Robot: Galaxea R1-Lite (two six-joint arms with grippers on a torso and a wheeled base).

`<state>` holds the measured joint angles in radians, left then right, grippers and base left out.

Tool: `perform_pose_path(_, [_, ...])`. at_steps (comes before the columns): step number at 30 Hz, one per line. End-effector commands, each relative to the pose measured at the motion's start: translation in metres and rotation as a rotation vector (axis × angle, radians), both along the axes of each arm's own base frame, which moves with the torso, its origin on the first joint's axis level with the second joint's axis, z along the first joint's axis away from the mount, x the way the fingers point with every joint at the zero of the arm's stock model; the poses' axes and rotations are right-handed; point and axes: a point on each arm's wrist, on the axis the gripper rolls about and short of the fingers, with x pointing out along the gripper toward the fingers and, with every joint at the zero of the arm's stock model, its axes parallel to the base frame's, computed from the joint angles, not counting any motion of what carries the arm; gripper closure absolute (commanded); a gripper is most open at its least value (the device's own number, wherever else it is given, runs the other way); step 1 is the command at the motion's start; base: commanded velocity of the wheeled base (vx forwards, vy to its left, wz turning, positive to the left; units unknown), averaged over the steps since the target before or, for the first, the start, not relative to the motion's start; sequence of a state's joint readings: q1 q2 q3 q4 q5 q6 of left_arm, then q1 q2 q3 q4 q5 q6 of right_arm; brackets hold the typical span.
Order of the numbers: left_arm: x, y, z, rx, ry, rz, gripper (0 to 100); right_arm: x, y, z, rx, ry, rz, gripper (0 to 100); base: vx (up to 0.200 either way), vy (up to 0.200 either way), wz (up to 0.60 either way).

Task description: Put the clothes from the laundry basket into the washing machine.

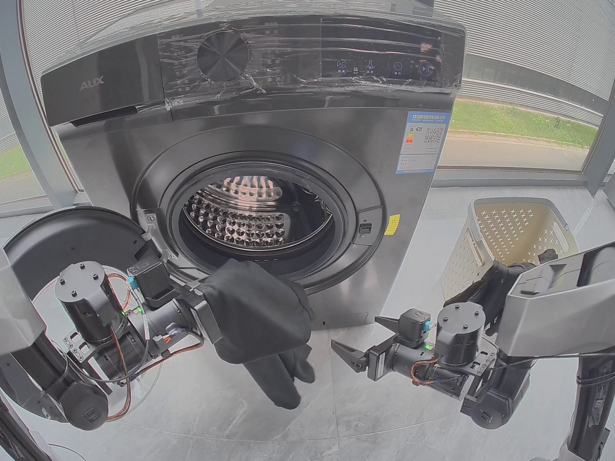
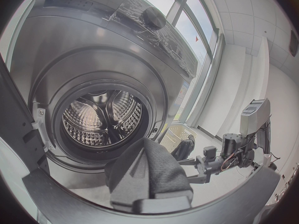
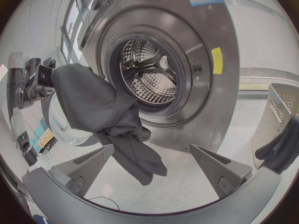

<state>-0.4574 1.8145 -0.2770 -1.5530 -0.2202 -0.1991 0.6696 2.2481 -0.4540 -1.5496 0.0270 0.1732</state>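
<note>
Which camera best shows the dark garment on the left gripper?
Right wrist view: the whole dark grey cloth garment shows, hanging tail included. Head view shows most of it from above; left wrist view, just its bunched top.

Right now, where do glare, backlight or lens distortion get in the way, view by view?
Head view: daylight glints off the wrinkled film on the washing machine panel. Left wrist view: bright windows behind, fisheye curves the machine's front. Right wrist view: drum studs sparkle, corners fall dark.
</note>
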Motion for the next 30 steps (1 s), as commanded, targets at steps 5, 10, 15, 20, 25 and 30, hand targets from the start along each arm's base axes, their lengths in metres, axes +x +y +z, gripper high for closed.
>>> perform_pose_path(5, [-0.001,-0.002,0.001,-0.001,-0.005,-0.010,100,0.012,0.014,-0.035,-0.042,0.037,0.055,0,0.000,0.000,0.00])
perform_pose_path(10, [-0.001,-0.003,-0.001,0.002,0.001,-0.011,100,0.028,0.028,-0.049,-0.023,0.017,0.070,0,0.000,0.000,0.00])
perform_pose_path(15, [-0.001,-0.003,-0.001,0.002,0.001,-0.011,100,0.040,0.039,-0.059,-0.006,-0.007,0.081,0,0.000,0.000,0.00])
perform_pose_path(20, [0.000,-0.003,-0.002,0.005,0.004,-0.011,100,0.047,0.046,-0.061,0.011,-0.026,0.099,0,0.000,0.000,0.00])
perform_pose_path(25, [-0.001,-0.003,-0.002,0.006,0.007,-0.011,100,0.055,0.055,-0.061,0.041,-0.056,0.137,0,0.000,0.000,0.00])
perform_pose_path(30, [-0.001,-0.003,-0.002,0.006,0.007,-0.011,100,0.058,0.065,-0.056,0.066,-0.087,0.166,0,0.000,0.000,0.00])
